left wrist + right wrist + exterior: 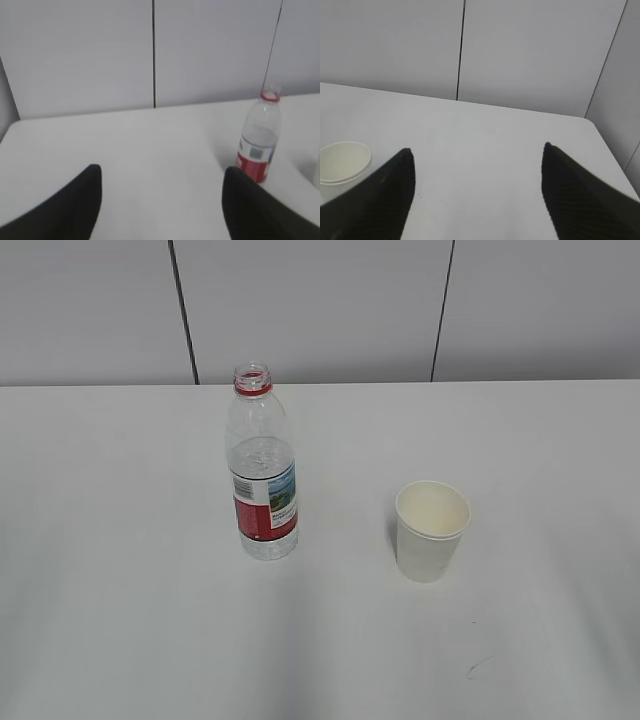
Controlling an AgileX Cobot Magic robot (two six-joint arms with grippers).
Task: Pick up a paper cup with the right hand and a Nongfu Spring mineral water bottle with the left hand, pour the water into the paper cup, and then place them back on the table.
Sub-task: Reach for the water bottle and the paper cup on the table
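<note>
The Nongfu Spring bottle (264,470) stands upright and uncapped left of centre on the white table (120,540). The paper cup (431,530) stands upright to its right. Neither arm shows in the exterior view. In the left wrist view my left gripper (161,172) is open and empty, and the bottle (258,138) stands beyond its right finger. In the right wrist view my right gripper (477,150) is open and empty, and the cup (342,162) sits at the far left, beside its left finger.
A grey panelled wall (320,310) runs behind the table's far edge. A tiny dark mark (478,667) lies on the tabletop near the front right. The table's right corner (590,122) shows in the right wrist view.
</note>
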